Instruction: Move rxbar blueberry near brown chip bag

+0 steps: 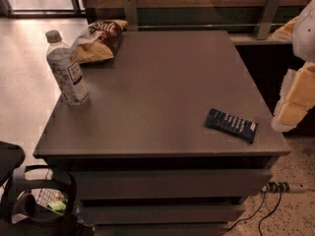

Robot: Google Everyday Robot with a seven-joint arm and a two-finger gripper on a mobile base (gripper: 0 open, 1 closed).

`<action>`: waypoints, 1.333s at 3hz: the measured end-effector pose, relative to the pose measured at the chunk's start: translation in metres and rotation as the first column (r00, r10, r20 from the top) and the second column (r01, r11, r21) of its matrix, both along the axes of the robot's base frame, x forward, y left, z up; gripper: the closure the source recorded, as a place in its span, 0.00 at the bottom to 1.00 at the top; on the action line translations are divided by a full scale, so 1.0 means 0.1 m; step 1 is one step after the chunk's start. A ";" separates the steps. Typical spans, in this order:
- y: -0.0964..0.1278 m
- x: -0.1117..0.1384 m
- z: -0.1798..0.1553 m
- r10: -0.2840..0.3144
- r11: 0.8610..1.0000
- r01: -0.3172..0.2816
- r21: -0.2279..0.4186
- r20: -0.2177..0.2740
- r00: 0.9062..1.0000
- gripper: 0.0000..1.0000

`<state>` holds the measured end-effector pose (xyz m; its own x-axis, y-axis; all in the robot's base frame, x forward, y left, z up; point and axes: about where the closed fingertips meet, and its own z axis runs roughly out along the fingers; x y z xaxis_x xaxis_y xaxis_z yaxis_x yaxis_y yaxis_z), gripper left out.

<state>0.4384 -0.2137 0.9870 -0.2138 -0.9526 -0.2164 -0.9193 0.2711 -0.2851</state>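
Observation:
The rxbar blueberry (231, 124), a flat dark navy bar with white lettering, lies on the grey table (162, 82) near its front right corner. The brown chip bag (101, 39), wrinkly brown and yellow-orange with white script, lies at the table's back left corner. My gripper (290, 113) hangs at the right edge of the view, just right of the table's right edge and a little right of and above the bar. It touches nothing that I can see.
A clear water bottle (67, 69) with a grey cap stands near the table's left edge, in front of the chip bag. A power strip and cables (278, 187) lie on the floor at the lower right. A dark object (34, 200) sits at the lower left.

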 end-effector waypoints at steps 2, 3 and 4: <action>-0.08 0.04 -0.08 -0.017 0.997 0.016 0.075 0.002 1.000 0.00; -0.22 0.10 -0.31 -0.060 0.980 0.057 0.189 0.009 0.998 0.00; -0.35 0.29 -0.69 -0.139 0.910 0.108 0.401 0.049 0.989 0.00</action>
<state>0.4670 -0.2484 0.9180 -0.2923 -0.7524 -0.5903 -0.8515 0.4857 -0.1974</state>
